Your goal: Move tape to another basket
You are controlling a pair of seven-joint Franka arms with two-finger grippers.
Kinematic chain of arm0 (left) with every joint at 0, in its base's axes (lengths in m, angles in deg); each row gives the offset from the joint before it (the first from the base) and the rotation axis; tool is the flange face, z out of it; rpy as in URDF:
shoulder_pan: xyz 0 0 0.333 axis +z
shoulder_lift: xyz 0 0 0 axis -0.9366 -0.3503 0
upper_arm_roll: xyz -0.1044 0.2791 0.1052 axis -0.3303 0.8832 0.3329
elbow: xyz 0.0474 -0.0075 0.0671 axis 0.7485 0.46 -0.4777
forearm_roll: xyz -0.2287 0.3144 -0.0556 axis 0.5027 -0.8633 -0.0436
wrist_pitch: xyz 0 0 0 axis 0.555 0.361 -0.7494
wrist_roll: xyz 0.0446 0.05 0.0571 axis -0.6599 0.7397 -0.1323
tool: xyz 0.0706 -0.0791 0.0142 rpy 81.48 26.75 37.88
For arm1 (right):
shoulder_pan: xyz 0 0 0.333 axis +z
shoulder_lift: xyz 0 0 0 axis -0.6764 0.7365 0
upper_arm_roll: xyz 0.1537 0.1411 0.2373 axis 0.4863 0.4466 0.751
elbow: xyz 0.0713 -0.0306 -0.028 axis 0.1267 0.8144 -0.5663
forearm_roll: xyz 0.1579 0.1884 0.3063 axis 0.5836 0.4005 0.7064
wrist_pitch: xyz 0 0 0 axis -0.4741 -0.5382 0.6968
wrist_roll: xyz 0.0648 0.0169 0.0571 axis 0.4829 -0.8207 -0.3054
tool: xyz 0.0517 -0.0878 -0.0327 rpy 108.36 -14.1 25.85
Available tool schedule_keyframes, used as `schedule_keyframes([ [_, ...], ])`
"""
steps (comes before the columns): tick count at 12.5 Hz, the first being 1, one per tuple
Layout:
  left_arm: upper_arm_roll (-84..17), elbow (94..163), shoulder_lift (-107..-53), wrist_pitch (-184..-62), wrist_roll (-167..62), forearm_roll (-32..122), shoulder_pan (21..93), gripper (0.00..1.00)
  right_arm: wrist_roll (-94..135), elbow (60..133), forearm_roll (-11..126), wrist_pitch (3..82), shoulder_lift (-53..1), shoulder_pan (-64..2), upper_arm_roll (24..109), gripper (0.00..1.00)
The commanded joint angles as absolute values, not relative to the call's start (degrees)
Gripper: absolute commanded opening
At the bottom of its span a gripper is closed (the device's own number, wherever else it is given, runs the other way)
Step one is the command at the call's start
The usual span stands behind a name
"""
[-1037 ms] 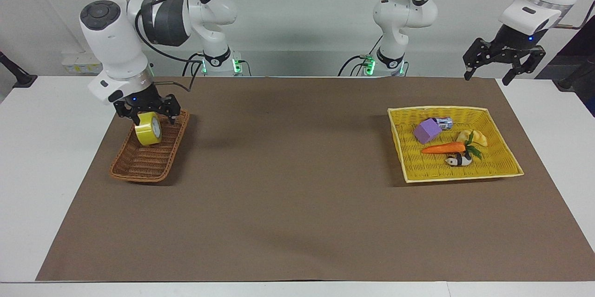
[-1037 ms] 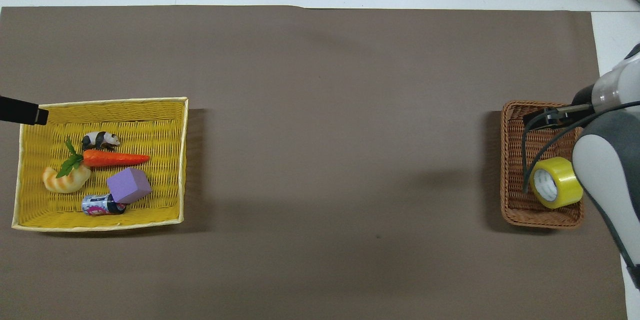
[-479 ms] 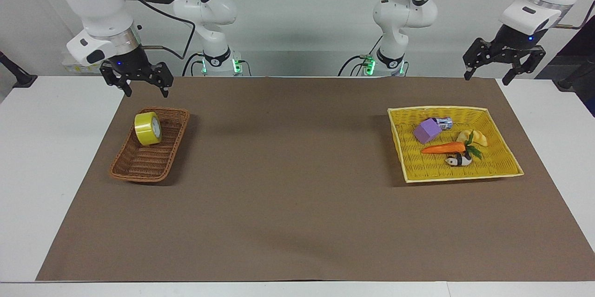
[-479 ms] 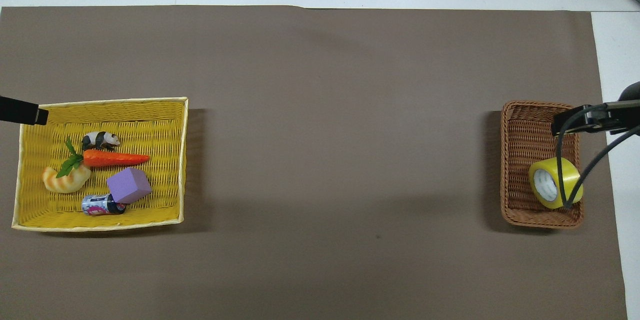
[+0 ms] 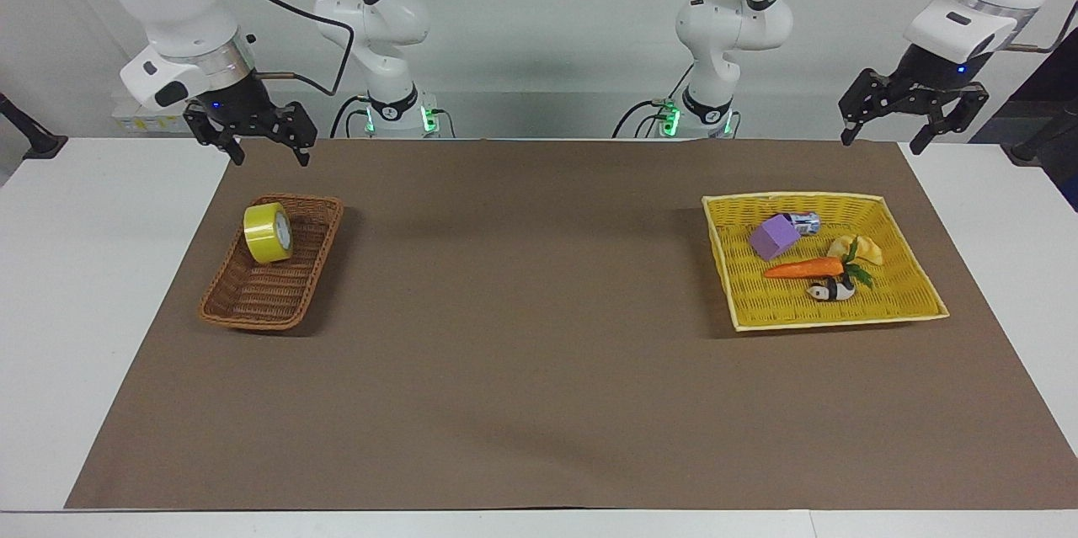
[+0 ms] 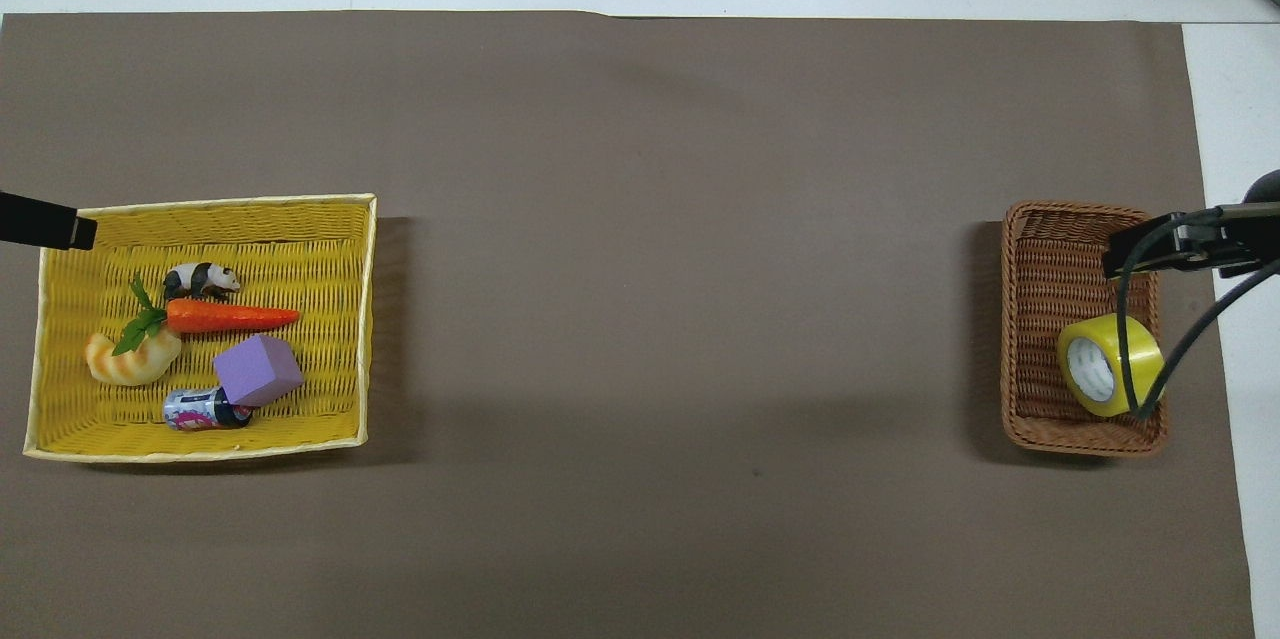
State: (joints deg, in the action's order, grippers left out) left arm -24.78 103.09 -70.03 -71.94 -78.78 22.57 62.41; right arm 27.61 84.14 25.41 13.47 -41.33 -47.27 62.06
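The tape [image 5: 269, 233] sits at left of centre in the facing view, inside the brown basket [image 5: 253, 302], propped on edge against the wall at the end nearer the robots. Its round face and pale core look out across the basket's width; its axis runs slightly tilted, not flat. Resting on its rim like that, I'd say it could roll or tip if the basket were nudged. At upper left the right gripper [image 5: 269, 153] hangs above with fingers spread wide, holding nothing. At upper right the left gripper [image 5: 887, 136] waits, also wide and empty.
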Motion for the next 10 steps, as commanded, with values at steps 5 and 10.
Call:
schedule_keyframes([
  [5,-25.3,103.9,-69.1,-71.5,-78.9,21.8,62.9,1.0,29.2,83.3,25.8,16.8,-40.5,-48.4,62.3,1.0],
  [10,-25.3,103.9,-69.1,-71.5,-78.8,21.8,62.9,1.0,29.0,83.6,25.7,16.8,-40.6,-48.2,62.3,1.0],
])
